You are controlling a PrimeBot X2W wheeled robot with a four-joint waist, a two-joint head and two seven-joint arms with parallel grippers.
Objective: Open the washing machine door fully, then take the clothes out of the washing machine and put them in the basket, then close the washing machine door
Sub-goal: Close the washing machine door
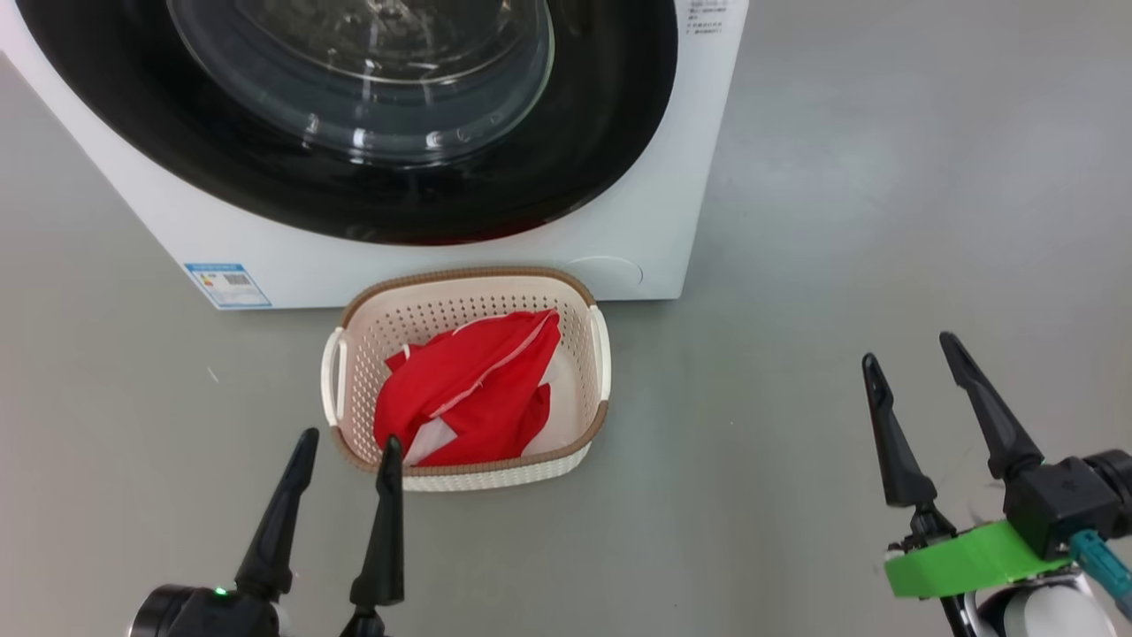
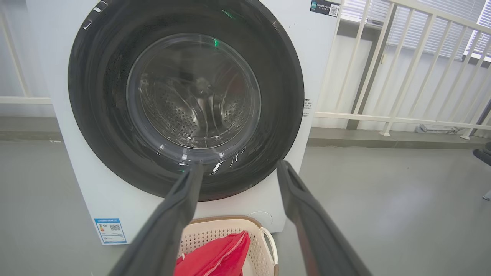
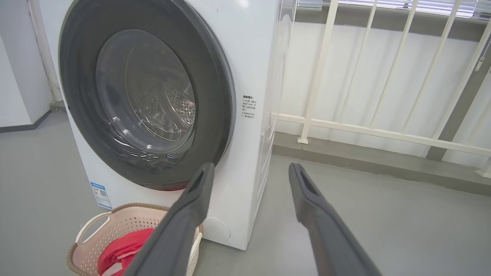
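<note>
Grey floor | clothes in basket, door shut behind it | your left tool and right tool this side of it, both apart, empty: job looks done

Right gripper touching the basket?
Apart. Head view shows a wide stretch of bare floor between the right gripper and the basket.
</note>
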